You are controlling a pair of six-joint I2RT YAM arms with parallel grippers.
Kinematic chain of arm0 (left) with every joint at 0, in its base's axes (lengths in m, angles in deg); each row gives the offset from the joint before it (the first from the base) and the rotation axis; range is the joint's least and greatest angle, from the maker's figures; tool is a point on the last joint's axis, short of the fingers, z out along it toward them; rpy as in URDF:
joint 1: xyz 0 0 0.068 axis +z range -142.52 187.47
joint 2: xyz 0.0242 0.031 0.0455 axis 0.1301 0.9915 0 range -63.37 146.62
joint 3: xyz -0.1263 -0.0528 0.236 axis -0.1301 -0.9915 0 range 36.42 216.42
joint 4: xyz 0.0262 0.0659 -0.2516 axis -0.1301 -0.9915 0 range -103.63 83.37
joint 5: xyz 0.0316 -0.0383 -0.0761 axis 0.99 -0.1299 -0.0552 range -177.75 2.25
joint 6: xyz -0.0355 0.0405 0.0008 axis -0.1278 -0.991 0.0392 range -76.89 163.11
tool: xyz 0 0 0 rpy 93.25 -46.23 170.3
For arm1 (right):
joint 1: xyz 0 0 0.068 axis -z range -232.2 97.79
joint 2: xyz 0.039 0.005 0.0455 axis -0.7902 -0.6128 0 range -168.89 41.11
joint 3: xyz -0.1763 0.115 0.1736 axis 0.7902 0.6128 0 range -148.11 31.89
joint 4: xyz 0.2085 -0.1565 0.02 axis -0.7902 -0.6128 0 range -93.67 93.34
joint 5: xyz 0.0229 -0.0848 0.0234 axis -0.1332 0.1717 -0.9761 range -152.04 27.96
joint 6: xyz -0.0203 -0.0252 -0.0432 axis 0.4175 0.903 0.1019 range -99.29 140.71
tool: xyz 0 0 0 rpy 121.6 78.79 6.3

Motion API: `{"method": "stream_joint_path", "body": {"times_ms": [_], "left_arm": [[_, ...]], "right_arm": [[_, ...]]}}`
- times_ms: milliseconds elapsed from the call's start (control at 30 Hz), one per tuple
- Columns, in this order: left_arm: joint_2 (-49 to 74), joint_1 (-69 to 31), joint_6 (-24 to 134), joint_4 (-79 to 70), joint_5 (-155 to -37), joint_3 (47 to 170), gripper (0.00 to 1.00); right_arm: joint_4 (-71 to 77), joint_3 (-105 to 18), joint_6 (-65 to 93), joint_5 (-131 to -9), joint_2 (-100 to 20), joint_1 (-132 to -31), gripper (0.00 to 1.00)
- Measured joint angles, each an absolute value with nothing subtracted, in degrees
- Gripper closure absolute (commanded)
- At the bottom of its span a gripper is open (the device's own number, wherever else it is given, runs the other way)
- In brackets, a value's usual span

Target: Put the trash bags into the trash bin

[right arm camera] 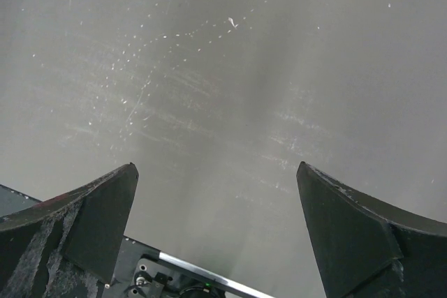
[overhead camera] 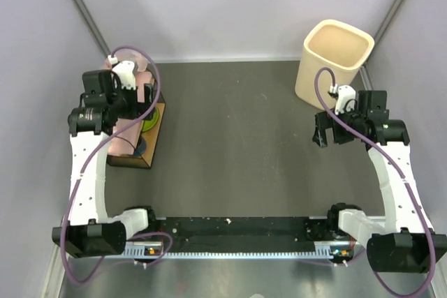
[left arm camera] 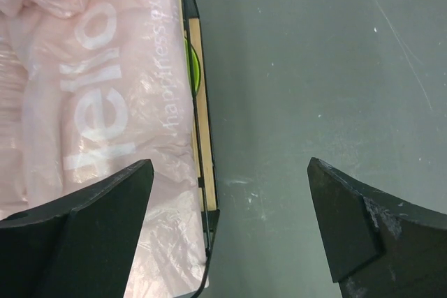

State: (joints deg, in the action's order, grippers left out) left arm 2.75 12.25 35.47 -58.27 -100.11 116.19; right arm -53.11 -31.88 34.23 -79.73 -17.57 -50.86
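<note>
Presently held: nothing; left hand [left arm camera: 227, 165], right hand [right arm camera: 215, 166] spread wide
Trash bags [left arm camera: 91, 102]: nine o'clock; likely light, floppy; pinch bunched fold

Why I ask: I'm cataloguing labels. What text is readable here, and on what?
"hello": large white letters on the pink trash bags.
"happiness": smaller white print beside it on the same bag; the rest of that line is too faint to read.
Nothing else is readable in any view.

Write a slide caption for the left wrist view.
Open left hand above the pink trash bags, at the edge of their box.
</note>
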Motion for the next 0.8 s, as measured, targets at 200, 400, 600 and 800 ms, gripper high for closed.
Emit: {"method": "stream_joint_path", "body": {"times_ms": [200,400,600,800], "left_arm": [[6.08,12.25,32.8,-59.87,-98.63,124.43,0.02],[20.5,12.43,25.52,-64.13,-97.36,146.9,0.02],[35.06,15.25,17.28,-63.97,-97.4,159.66,0.06],[42.12,17.43,10.33,-61.31,-98.78,158.9,0.11]], "right_arm": [[-52.87,-31.88,34.16,-80.74,-18.22,-51.19,0.01],[-52.3,-31.9,34.05,-81.44,-20.23,-53.83,0.01],[-51.95,-31.96,33.97,-81.44,-22.61,-53.96,0.01],[-51.93,-32.12,33.99,-81.15,-24.63,-53.96,0.01]]}}
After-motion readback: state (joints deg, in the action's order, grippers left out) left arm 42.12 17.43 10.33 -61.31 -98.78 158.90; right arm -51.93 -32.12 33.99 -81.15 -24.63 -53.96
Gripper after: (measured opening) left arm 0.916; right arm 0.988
